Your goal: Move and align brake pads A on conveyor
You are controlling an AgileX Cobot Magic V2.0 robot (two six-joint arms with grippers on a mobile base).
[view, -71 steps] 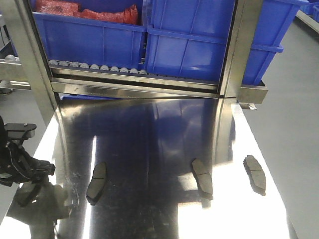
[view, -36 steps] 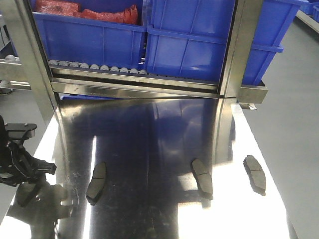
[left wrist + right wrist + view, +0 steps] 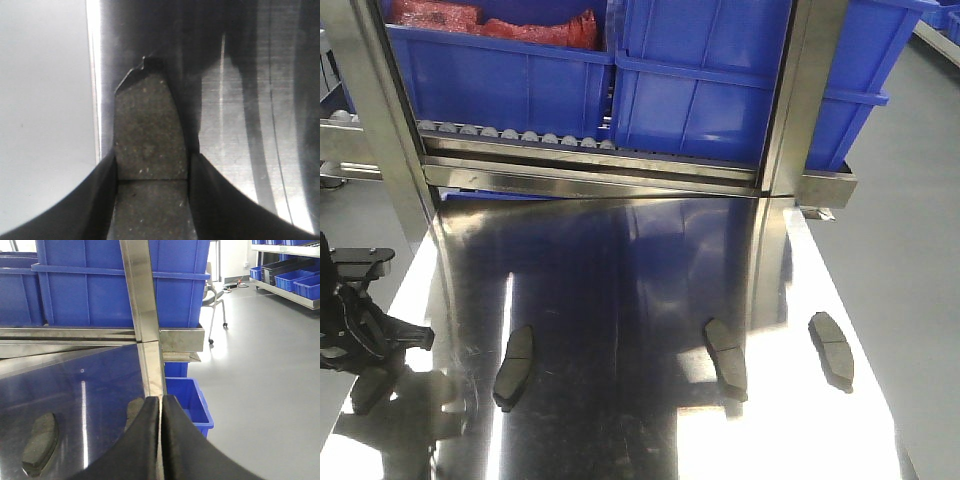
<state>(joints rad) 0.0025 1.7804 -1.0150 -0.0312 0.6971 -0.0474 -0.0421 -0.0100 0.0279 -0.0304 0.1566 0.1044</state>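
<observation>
Our left end effector (image 3: 152, 162) pinches a brake pad (image 3: 147, 120) near its cross groove. The pad is flat, curved, speckled dark grey and tabbed at the tip, and sits at the left edge of the mirror-polished steel bench (image 3: 620, 260). A left pad (image 3: 514, 365), a middle pad (image 3: 726, 357) and a right pad (image 3: 831, 349) lie flat and apart on the bench. Our right end effector (image 3: 160, 410) has its smooth black fingers pressed together on nothing. Blue plastic bins (image 3: 700, 90) stand behind.

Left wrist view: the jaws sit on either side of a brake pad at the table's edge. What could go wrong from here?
1. The left gripper appears to pinch the brake pad by its side edges, right beside the steel table edge; a slip could send it to the floor.
2. The three other pads lie on glossy steel; glare could mislead later grasps.
</observation>
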